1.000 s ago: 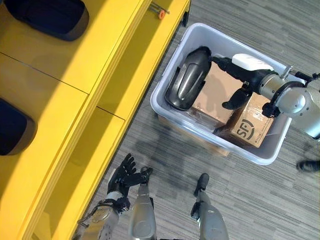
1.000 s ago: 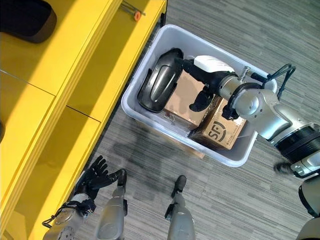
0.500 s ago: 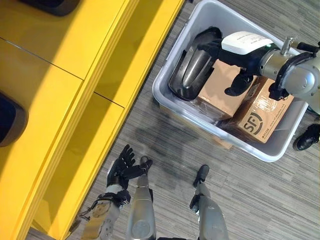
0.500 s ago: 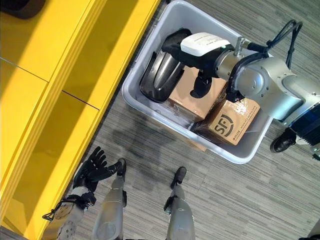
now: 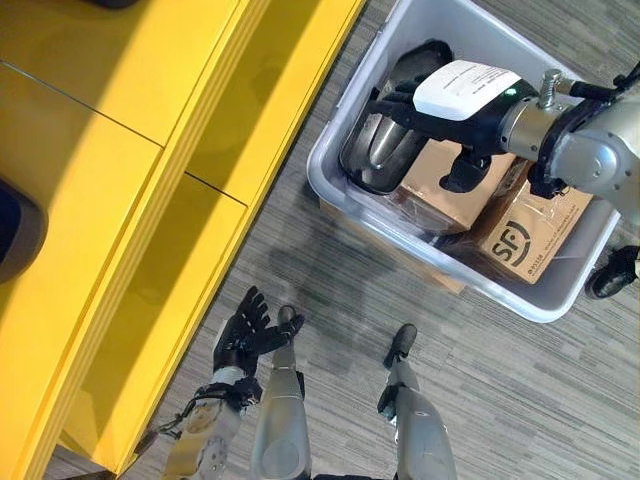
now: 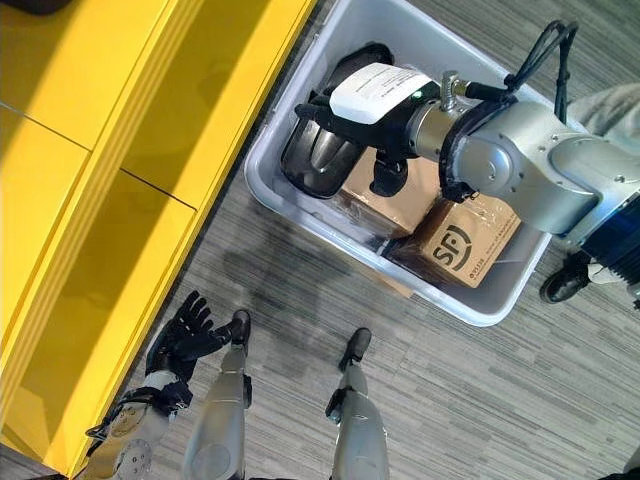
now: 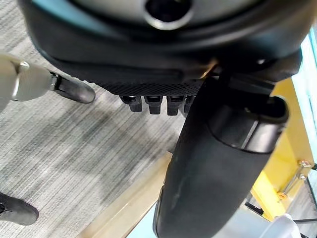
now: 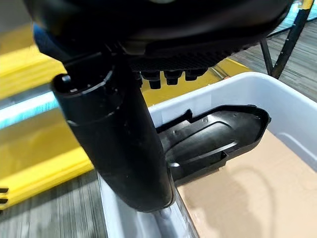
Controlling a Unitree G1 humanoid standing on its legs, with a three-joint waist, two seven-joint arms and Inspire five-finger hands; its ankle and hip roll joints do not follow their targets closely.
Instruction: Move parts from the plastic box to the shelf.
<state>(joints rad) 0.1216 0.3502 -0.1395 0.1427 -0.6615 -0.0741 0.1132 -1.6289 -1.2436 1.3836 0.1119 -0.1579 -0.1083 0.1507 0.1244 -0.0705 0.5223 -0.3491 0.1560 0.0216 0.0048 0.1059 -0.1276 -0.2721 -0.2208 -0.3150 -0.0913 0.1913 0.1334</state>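
A grey plastic box [image 5: 340, 115] stands on the floor right of the yellow shelf [image 5: 150, 130]. A black moulded part [image 5: 385, 140] leans in its shelf-side corner on a cardboard box [image 5: 455, 195]. My right hand [image 5: 465, 90], with a white cover on its back, hovers over the part, fingers spread across its top and thumb hanging above the cardboard. In the right wrist view the fingers [image 8: 163, 77] stay straight and the part [image 8: 213, 139] lies past them, not clasped. My left hand [image 5: 245, 335] hangs open and empty low beside the shelf's front edge.
A second, taped cardboard box [image 5: 535, 235] fills the plastic box's far side. A dark part [image 5: 15, 230] lies on the shelf at the left edge. Grey carpet runs between shelf and box.
My right hand has slid from over the cardboard towards the shelf and now covers the black part's top. The camera has shifted. My left hand stays as it was.
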